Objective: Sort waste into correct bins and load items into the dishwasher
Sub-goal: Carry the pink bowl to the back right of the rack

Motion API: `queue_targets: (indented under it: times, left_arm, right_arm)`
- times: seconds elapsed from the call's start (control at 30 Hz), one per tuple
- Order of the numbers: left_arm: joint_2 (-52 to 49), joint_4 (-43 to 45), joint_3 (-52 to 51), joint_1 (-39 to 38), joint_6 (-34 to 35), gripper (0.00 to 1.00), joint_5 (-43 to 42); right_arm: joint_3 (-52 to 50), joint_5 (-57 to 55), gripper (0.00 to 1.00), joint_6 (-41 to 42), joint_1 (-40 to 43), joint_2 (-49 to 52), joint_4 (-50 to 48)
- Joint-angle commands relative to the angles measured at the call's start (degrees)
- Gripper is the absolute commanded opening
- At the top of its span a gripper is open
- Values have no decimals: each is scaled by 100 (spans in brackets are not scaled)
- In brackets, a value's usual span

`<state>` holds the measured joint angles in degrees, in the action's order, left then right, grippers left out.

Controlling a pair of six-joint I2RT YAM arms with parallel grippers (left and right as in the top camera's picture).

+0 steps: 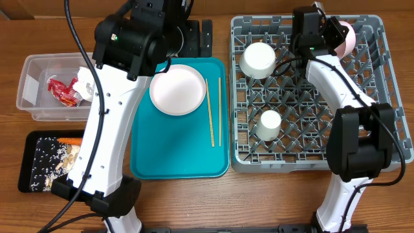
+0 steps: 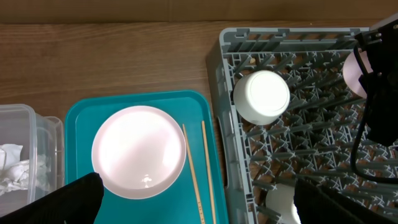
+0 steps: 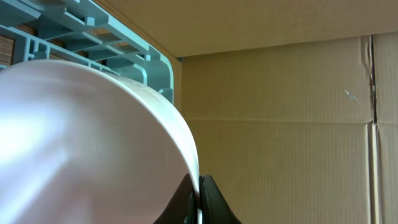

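Far left, your clear tub (image 1: 39,71) has the red wrapper (image 1: 61,90) and the crumpled paper (image 1: 84,79) in it. Closer to the arm bases, the black tray (image 1: 29,175) holds the carrot (image 1: 72,140) and the crumbly scraps (image 1: 65,158).

Your left gripper (image 2: 202,202) hangs over the teal tray (image 1: 181,158) with its fingers spread wide, nothing between them. On that tray you've got a whitish plate (image 1: 177,90) and, just to its right, the chopsticks (image 1: 213,113).

Further right, the grey rack (image 1: 304,152) has an upturned bowl (image 1: 259,59) near its far left corner and the small cup (image 1: 268,123) closer to the front.

Your right gripper (image 3: 199,202) is pinched tight on the rim of the pink plate (image 3: 81,137), up at the rack's far right corner. Can't tell if the plate touches the rack.
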<state>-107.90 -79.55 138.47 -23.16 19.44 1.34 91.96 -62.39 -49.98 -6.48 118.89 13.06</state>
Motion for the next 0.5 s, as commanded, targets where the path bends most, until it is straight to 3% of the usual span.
queue_targets:
  times: [0.0, 0.47]
  left_arm:
    - [33, 4, 33, 0, -15, 100, 57]
    - [33, 4, 33, 0, -15, 100, 57]
  right_arm:
    - [98, -59, 4, 26, -37, 66, 11]
    - [101, -136, 4, 24, -258, 66, 72]
